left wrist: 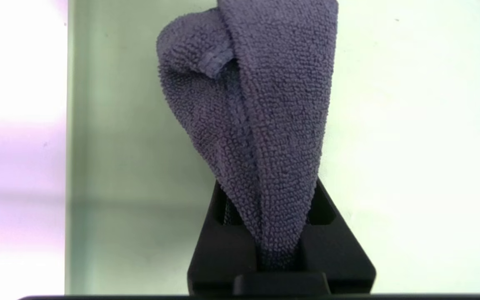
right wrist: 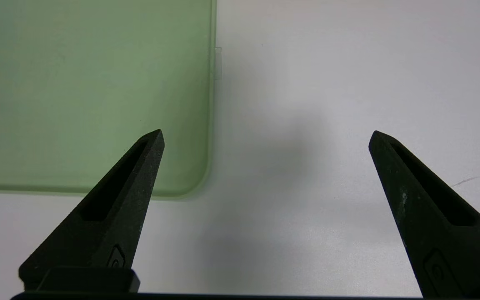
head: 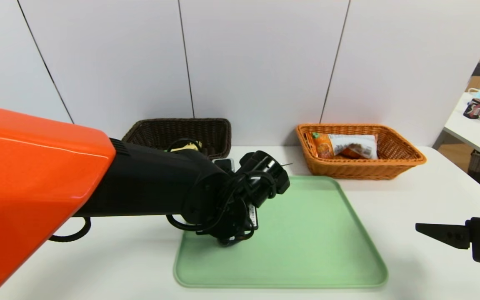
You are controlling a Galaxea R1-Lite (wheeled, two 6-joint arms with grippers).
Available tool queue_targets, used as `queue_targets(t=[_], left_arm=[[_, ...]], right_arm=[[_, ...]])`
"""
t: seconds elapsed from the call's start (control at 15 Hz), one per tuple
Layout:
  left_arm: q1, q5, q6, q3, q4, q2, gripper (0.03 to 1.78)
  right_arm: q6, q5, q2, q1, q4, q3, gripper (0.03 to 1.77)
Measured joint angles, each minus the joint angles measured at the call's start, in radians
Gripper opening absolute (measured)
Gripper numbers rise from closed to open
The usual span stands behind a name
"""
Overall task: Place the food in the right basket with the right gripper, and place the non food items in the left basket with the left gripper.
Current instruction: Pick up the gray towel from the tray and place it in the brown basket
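Nearest, the black right gripper (right wrist: 265, 137) idles over the white tabletop (head: 411, 191), fingers spread. Over the pale green plastic tray (head: 327, 250), the black left gripper (left wrist: 281, 250) clenches the dark grey rolled terry cloth (left wrist: 265, 104). Its thin pinch could slip before reaching the dark brown wicker basket (head: 161, 129). The orange snack bag (head: 344, 146) lies in the orange-tan wicker basket (head: 406, 156).

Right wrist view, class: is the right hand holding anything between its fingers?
No: the right hand is open, its two black fingers spread wide with only white table and the green tray's corner between them.
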Motion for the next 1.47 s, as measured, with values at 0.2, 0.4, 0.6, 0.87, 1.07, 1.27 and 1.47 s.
queue_targets(t=[0.2, 0.4, 0.6, 0.87, 1.07, 1.27, 1.47], left_arm=[[-0.004, 0.006, 0.019, 0.003, 0.004, -0.049, 0.25], [0.016, 0.008, 0.12, 0.006, 0.016, -0.109, 0.25], [0.078, 0.003, 0.312, 0.008, 0.009, -0.174, 0.25], [0.236, -0.059, 0.614, -0.011, -0.059, -0.225, 0.25], [0.381, -0.189, 0.864, -0.049, -0.122, -0.243, 0.25], [0.473, -0.305, 1.053, -0.086, -0.13, -0.249, 0.25], [0.558, -0.489, 1.233, -0.098, -0.184, -0.239, 0.25]], right_arm=[[0.003, -0.001, -0.003, 0.0, 0.0, 0.006, 1.7], [0.005, -0.001, -0.004, 0.0, 0.0, 0.006, 1.7], [0.007, 0.0, -0.004, 0.0, 0.0, 0.006, 1.7], [0.008, 0.0, -0.007, 0.0, 0.001, 0.008, 1.7], [0.006, 0.001, -0.014, -0.001, 0.001, 0.013, 1.7], [0.007, 0.0, -0.016, -0.001, 0.001, 0.021, 1.7], [0.007, -0.001, -0.017, 0.0, -0.001, 0.033, 1.7]])
